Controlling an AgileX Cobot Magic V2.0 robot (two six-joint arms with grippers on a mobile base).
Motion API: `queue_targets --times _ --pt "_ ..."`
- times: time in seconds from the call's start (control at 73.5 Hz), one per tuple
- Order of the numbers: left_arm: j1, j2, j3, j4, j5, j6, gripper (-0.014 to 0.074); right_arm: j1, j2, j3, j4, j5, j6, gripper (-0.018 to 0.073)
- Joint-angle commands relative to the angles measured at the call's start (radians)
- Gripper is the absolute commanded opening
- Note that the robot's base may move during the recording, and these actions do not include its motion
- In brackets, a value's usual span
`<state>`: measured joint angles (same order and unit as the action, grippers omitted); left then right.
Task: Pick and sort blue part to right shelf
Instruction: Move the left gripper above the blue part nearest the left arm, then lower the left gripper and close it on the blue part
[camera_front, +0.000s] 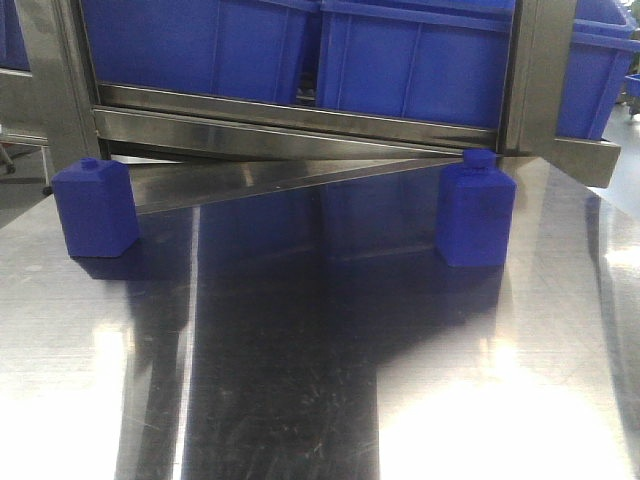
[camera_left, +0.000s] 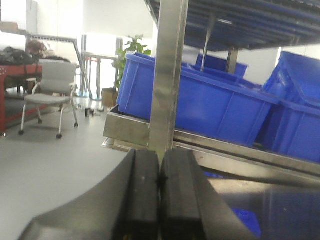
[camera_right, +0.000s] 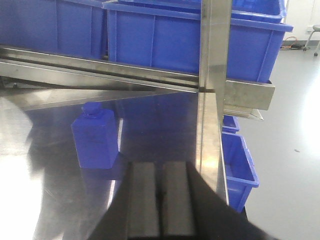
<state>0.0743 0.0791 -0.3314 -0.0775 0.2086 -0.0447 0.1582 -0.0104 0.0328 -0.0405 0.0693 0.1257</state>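
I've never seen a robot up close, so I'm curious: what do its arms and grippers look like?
Only the tips show. The left gripper and right gripper look alike: each has two flat, blocky, matte dark grey fingers on a wider black body. No cables, markings or labels are visible, and the arms themselves are out of view.

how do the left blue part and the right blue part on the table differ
The left blue part stands near the left edge of the table; the right blue part stands just before the shelf's upright post. The left one is turned corner-on to the front camera; the right one shows a broad face. Both stand upright, solid blue, bottle-shaped with a small cap.
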Motion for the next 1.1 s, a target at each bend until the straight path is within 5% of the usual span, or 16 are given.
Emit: queue_targets --times 0.0,0.245,0.381,0.558,0.721,1.089 --pt "0.000 0.108 -0.153 -0.008 0.074 -0.002 0.0135 -0.002 -0.022 -0.023 -0.007 -0.089 -0.009 0.0057" --pt "-0.073 0.457 -0.402 -0.172 0.352 0.106 0.0404 -0.002 -0.022 -0.023 -0.007 -0.089 -0.009 0.0057" --pt "-0.141 0.634 -0.462 -0.254 0.392 0.151 0.0514 -0.002 -0.022 -0.023 -0.007 -0.089 -0.009 0.0057" --pt "-0.241 0.849 -0.585 -0.260 0.401 0.154 0.0645 -0.002 -0.022 -0.023 -0.007 -0.090 -0.009 0.0057" --pt "-0.294 1.055 -0.743 -0.249 0.434 0.156 0.0662 -0.002 -0.022 -0.023 -0.007 -0.090 -0.009 0.0057" --pt "-0.298 1.503 -1.153 -0.170 0.752 0.136 0.0662 -0.002 -0.022 -0.023 -0.007 -0.090 -0.009 0.0057"
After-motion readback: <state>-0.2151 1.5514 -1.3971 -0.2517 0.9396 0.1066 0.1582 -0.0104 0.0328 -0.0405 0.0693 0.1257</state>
